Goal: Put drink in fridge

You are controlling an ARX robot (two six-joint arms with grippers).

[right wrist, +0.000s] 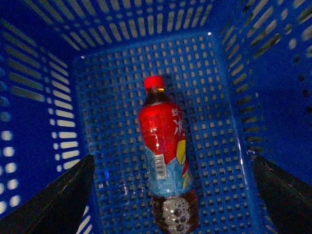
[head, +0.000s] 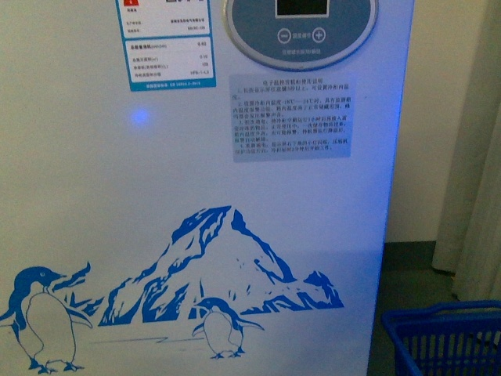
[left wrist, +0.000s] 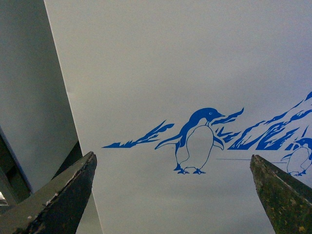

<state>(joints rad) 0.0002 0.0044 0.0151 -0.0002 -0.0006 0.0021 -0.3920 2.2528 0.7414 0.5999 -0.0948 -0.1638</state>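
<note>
The fridge (head: 196,196) fills the front view: a white cabinet side with a blue penguin-and-mountain graphic and a round control panel at the top. Its lid is out of view. The left wrist view shows the same white side and a penguin (left wrist: 195,141). My left gripper (left wrist: 173,195) is open and empty, facing that side. The drink (right wrist: 165,156), a bottle with a red cap and red label, lies flat on the floor of a blue basket (right wrist: 117,58). My right gripper (right wrist: 173,195) is open above the bottle's lower end, one finger to each side, not touching it.
The blue plastic shopping basket (head: 446,341) stands on the floor to the right of the fridge. A light wall and a pale curtain (head: 477,157) are behind it. The basket's slotted walls (right wrist: 39,112) rise around my right gripper.
</note>
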